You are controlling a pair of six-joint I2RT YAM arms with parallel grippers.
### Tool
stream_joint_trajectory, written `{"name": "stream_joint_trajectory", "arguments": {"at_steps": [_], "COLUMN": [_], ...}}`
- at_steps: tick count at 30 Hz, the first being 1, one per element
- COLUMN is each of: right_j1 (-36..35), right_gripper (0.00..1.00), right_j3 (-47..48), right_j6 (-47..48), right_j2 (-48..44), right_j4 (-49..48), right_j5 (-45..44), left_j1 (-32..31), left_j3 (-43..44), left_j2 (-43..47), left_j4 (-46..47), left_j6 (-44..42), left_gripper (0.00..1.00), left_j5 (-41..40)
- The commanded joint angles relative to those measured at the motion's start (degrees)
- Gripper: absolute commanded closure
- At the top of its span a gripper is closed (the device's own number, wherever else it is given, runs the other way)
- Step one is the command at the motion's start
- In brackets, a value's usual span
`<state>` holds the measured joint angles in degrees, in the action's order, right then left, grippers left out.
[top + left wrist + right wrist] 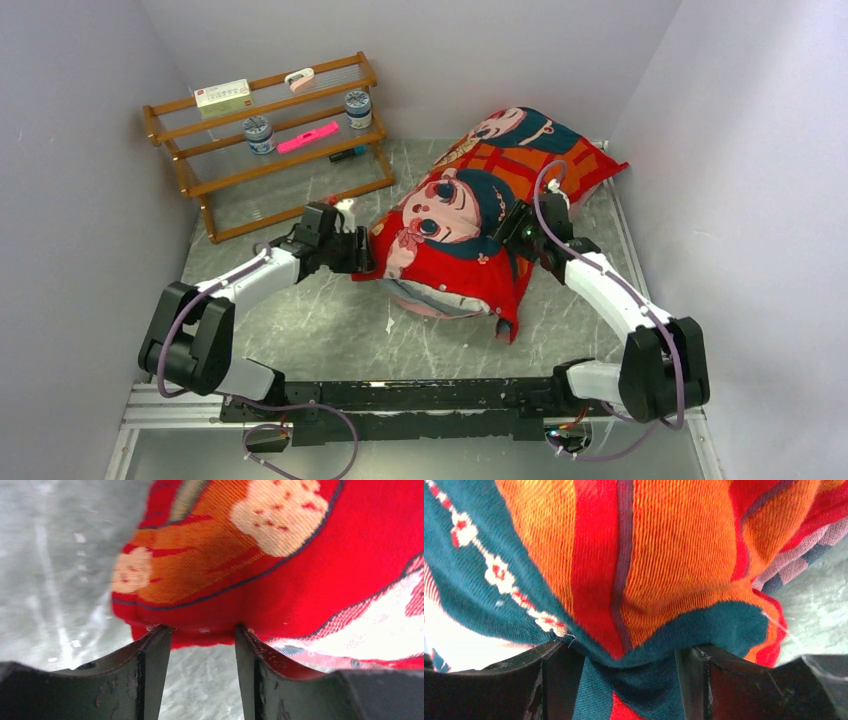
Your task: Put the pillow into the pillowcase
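Cloth this slack wants pinching at the hem: the plump red cartoon-printed pillowcase (470,200) lies on the grey table (300,310). The left gripper (200,630) gapes at its edge; the right gripper (621,650) straddles a fold, grip uncertain.

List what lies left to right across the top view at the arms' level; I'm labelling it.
Left arm's elbow → left gripper → pillowcase → right arm's elbow. The right gripper overlaps the pillowcase, so it is left out.

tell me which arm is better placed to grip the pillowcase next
Likely right: pillowcase fabric sits inside the right end effector; the left end effector only reaches its edge.
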<state>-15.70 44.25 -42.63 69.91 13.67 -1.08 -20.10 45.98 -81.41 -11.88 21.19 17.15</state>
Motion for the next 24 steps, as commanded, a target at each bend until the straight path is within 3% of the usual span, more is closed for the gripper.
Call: {"name": "stream_joint_trajectory", "arguments": {"at_steps": [1,5,12,17,24], "right_j1": [5.81,7.8,5.79,-2.95,-10.35], "right_gripper": [0.35,0.37,0.37,0.31,0.28], "right_j3": [5.24,11.8,18.53,20.31,19.94], "right_j6": [4.62,7.64,13.5,17.28,17.7], "right_j2": [5.8,10.37,8.7,3.39,-4.33], "right_j4": [-6.61,-5.68,3.63,12.41,17.67], "right_j5": [-2.2,-2.42,0.46,-4.78,-8.1], "left_j1": [-6.3,-12.41,-14.74,-17.81,-26.77], "left_j3": [-1.2,0.02,-2.47,-6.02,-16.19], "left_j2": [0.32,0.59,11.88,21.14,25.63], "left_j4": [7.23,7.87,6.0,5.52,15.21], "left_j6": [4.19,6.86,13.4,19.96,32.05], "left_gripper": [0.47,0.49,0.45,0.44,0.43], "left_j5": [3.06,-0.3,-8.85,-4.9,-1.19]}}
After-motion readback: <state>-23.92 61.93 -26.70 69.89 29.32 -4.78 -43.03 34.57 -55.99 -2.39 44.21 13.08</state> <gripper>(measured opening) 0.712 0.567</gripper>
